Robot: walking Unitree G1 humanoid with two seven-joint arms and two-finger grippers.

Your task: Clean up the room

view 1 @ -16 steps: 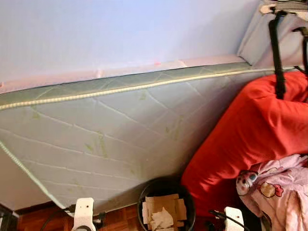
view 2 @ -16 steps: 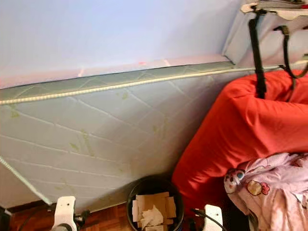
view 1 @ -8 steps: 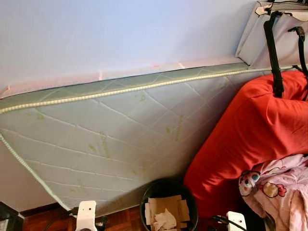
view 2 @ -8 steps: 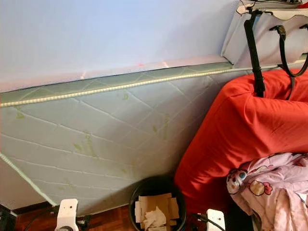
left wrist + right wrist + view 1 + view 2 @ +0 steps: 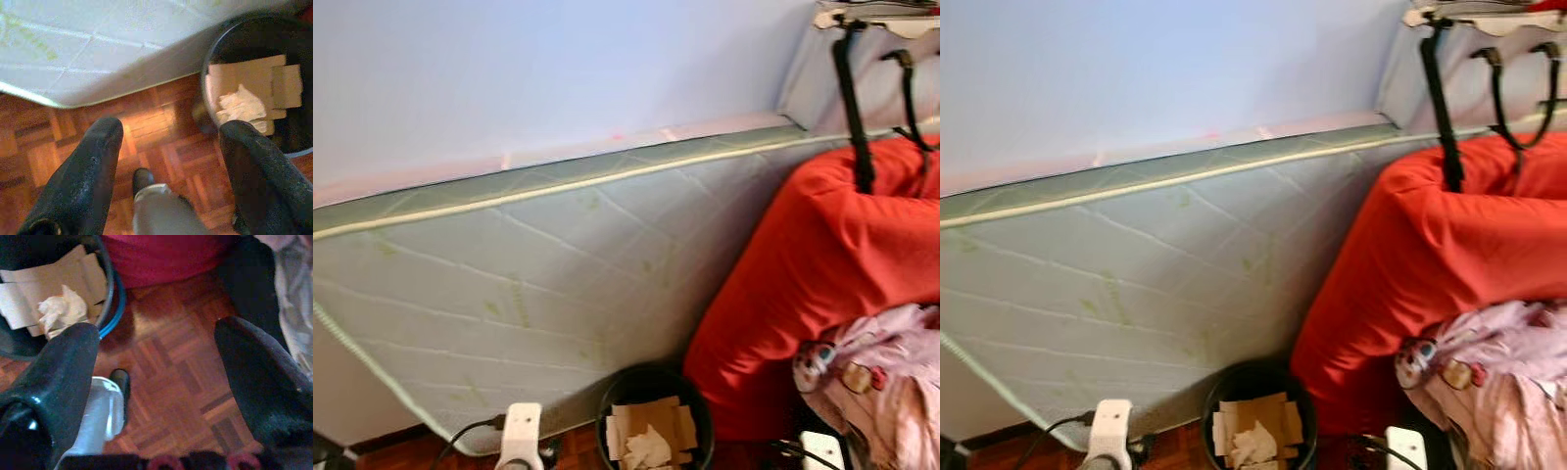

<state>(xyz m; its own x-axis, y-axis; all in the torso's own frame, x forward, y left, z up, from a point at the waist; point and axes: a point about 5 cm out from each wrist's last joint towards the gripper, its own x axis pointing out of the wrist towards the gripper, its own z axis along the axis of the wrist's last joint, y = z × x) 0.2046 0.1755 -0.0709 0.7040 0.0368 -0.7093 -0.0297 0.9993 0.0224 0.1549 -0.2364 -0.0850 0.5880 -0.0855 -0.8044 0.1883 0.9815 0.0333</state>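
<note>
A black waste bin (image 5: 653, 421) stands on the wooden floor in front of me, holding flat cardboard pieces and crumpled white paper (image 5: 239, 103). My left gripper (image 5: 171, 147) hangs open above the parquet just left of the bin, with nothing between its fingers (image 5: 85, 171). My right gripper (image 5: 161, 362) is also open and empty. It hangs over the floor on the bin's (image 5: 58, 289) right, near the red cushion. The white wrist pieces of my arms (image 5: 521, 436) show at the bottom edge of the eye views.
A quilted mattress (image 5: 529, 284) leans on its side against the pale wall. A large red cushion (image 5: 813, 264) fills the right, with a pink printed cloth (image 5: 881, 382) draped on it. Bags with black straps (image 5: 852, 98) hang above. Parquet floor (image 5: 161, 147) lies around the bin.
The whole picture has slid a little to the left and blurred, so the camera moved. My left arm's white wrist piece now sits further right and higher in view.
</note>
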